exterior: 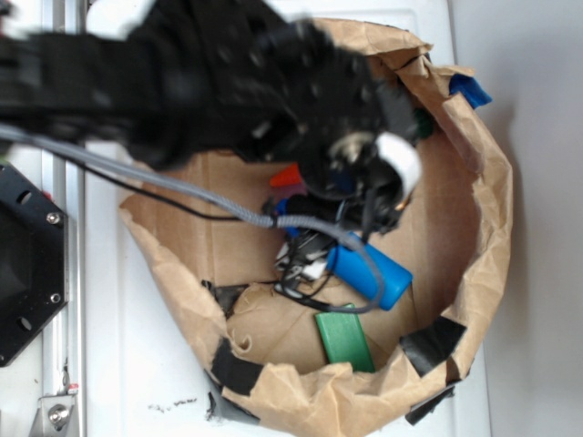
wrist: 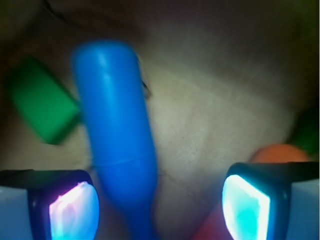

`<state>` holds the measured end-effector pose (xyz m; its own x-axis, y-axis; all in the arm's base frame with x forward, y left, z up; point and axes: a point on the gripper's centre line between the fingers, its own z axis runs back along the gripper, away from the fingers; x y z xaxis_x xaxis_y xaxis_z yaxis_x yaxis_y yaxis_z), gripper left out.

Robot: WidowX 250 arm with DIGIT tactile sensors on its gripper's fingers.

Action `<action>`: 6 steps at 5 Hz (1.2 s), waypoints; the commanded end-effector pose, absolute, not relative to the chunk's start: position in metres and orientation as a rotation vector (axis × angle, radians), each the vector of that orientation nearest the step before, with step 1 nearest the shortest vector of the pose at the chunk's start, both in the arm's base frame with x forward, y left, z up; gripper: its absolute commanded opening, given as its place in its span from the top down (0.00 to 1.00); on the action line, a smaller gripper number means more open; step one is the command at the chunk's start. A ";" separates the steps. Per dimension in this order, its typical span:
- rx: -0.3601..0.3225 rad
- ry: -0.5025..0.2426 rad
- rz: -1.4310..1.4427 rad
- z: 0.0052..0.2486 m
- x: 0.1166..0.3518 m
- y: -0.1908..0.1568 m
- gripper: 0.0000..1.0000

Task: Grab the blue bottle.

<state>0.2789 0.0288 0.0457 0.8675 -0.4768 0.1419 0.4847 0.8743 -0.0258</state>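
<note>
Blue bottle [wrist: 116,130], lying on the brown paper floor [wrist: 220,120] of a crumpled paper enclosure [exterior: 487,228]. In the wrist view, seen lengthwise: thick rounded body toward the top of the frame, narrowing to the neck at the bottom edge, between the two glowing finger pads. In the exterior view, the thick end [exterior: 373,273] showing, below and right of the arm, with a grey cable [exterior: 228,208] looping across it; neck hidden under the gripper there, but for its blue tip.

Green block [wrist: 42,107] just left of the bottle's body in the wrist view, close beside it, contact not clear through the blur; in the exterior view the same flat green block [exterior: 344,339] lying below the bottle near the paper wall. Orange-red object [wrist: 277,152] visible behind the right pad in the wrist view; a red patch [exterior: 286,175] peeking out beside the arm in the exterior view, possibly the same thing. Black tape strips [exterior: 433,344] and a blue tape scrap [exterior: 471,89] on the paper rim, seen only from outside.

Gripper [wrist: 160,205] spread wide, left pad [wrist: 72,210] close to the bottle's neck, right pad [wrist: 246,206] well apart from it. Nothing pinched. In the exterior view the gripper [exterior: 305,259] dark and blurred, its fingers not readable.
</note>
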 end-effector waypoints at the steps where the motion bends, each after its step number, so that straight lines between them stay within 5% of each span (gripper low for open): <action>1: -0.071 -0.159 -0.578 0.025 0.280 0.007 1.00; 2: -0.085 -0.170 -0.560 0.035 0.284 0.007 1.00; 3: 0.011 -0.202 -0.491 0.067 0.289 0.012 1.00; 4: 0.024 -0.253 -0.386 0.113 0.283 0.023 1.00; 5: 0.048 -0.230 -0.265 0.142 0.273 0.035 1.00; 6: 0.076 -0.111 -0.151 0.151 0.266 0.041 1.00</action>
<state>0.2567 0.0465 0.1374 0.9866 -0.1548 0.0519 0.1513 0.9863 0.0661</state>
